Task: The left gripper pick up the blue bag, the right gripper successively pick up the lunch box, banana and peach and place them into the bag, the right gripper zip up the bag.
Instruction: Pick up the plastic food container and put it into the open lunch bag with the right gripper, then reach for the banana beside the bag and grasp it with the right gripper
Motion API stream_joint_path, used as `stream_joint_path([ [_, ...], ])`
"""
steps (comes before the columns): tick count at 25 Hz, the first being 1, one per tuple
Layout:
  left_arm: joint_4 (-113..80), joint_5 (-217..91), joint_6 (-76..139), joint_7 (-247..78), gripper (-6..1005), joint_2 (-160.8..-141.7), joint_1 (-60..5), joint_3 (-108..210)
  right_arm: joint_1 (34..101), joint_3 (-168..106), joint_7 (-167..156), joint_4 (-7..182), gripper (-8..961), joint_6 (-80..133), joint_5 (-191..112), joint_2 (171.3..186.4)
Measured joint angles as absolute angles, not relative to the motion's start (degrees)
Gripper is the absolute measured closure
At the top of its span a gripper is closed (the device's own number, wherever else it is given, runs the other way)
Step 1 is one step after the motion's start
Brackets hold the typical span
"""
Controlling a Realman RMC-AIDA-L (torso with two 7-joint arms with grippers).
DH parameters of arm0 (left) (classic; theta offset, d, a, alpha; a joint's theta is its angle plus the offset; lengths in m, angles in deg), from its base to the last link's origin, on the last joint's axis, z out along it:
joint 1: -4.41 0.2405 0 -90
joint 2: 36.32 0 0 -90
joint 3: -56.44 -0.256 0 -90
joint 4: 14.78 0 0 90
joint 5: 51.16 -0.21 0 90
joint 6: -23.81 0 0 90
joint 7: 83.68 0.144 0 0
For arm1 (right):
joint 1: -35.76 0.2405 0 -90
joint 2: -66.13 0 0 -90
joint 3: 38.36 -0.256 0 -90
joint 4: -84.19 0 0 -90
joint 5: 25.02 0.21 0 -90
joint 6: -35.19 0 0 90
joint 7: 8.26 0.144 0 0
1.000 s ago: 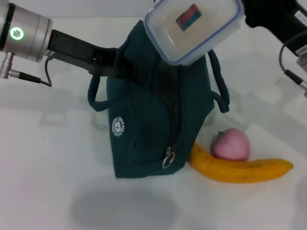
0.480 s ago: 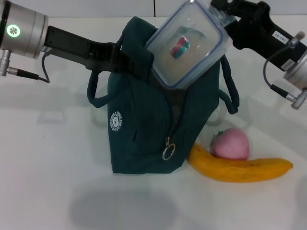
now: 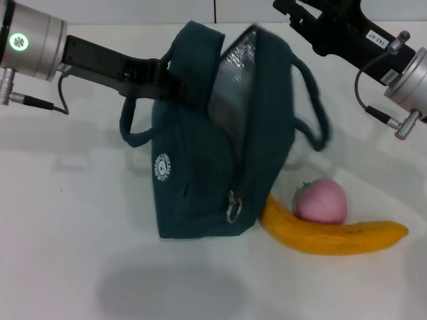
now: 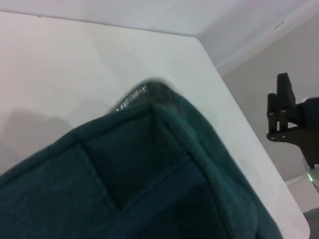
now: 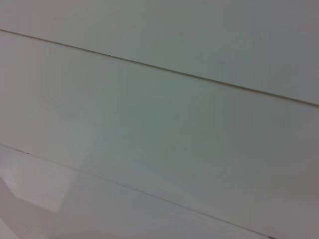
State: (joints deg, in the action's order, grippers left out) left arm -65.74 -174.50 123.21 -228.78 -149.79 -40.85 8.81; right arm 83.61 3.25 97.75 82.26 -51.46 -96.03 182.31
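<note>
The left gripper (image 3: 175, 85), closed on the blue bag (image 3: 213, 153) at centre frame, holds it open. No lunch box shows (presumably inside). Banana (image 3: 333, 233) and peach (image 3: 321, 200) wait lower right. Right gripper (image 3: 293, 13), upper right: fingers indiscernible.

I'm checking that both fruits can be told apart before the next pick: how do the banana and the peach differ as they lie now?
Shape: the banana is long and curved; the peach is round.
Colour: the banana is yellow-orange; the peach is pink with a small green leaf.
Place: the banana's near end reaches the foot of the blue bag; the peach sits behind the banana's middle, farther from the bag.
Both rest on the white table, outside the bag.
</note>
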Motion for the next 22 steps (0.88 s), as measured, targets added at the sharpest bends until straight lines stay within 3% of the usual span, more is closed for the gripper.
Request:
stream_joint_path([
  [3, -65.8, -174.5, 123.2, -228.8, 964, -149.79, -40.8, 8.8, 83.7, 3.1, 97.7, 82.6, 563, -51.7, -96.0, 182.31],
  [13, -65.7, -174.7, 123.1, -228.8, 964, -149.65, -39.9, 8.9, 79.2, 4.6, 97.0, 93.1, 358, -55.2, -96.0, 182.17],
  [20, -65.7, -174.3, 122.2, -227.9, 964, -150.16, -38.5, 9.7, 71.8, 8.6, 96.8, 104.8, 173, -59.9, -96.1, 181.02],
  [22, -65.7, -173.9, 121.9, -227.6, 964, -150.21, -38.2, 9.8, 69.6, 11.8, 96.8, 107.7, 121, -60.2, -96.4, 179.94],
])
